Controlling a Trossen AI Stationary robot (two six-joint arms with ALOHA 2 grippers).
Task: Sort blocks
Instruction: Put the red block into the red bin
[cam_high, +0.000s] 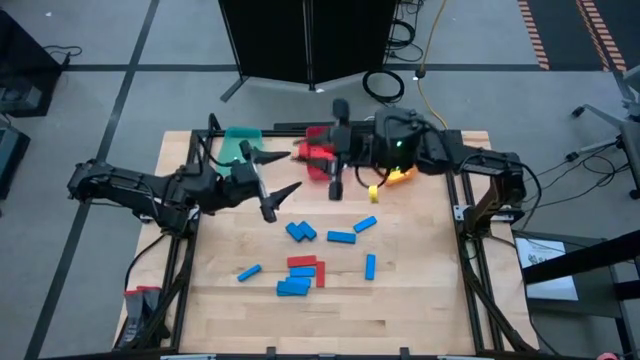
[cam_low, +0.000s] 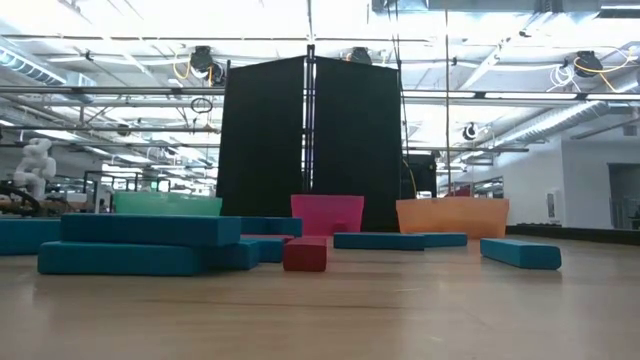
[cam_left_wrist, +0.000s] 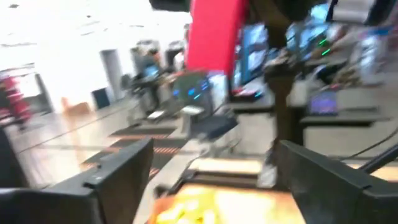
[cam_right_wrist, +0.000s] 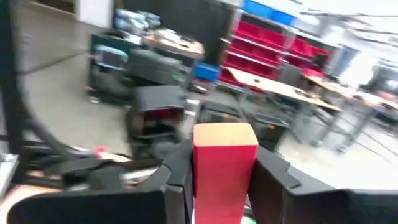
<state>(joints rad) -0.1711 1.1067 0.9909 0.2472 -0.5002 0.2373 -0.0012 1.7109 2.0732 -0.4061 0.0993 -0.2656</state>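
Observation:
My right gripper (cam_high: 312, 152) is shut on a red block (cam_right_wrist: 225, 155) high over the red bin (cam_high: 320, 170) at the table's far middle. The same block shows in the left wrist view (cam_left_wrist: 214, 37). My left gripper (cam_high: 270, 178) hangs open just left of it, near the teal bin (cam_high: 240, 143), with nothing between its fingers (cam_left_wrist: 118, 171). Several blue blocks (cam_high: 300, 231) and two red blocks (cam_high: 302, 262) lie flat on the table's middle. A yellow tag hangs on my right arm's cable. My right gripper pinches the red block's two long sides (cam_right_wrist: 202, 177) between its two fingers. The fingers reach in about level from the table's right. The block's free end (cam_right_wrist: 225, 134) sticks out past the fingertips, and the block is lifted clear of the table and the bins.
The teal bin (cam_low: 167, 203), the red bin (cam_low: 327, 213) and the orange bin (cam_low: 452, 215) stand in a row along the far edge. A black panel (cam_low: 310, 140) rises behind the table. The wood near the front edge (cam_high: 330, 320) is bare.

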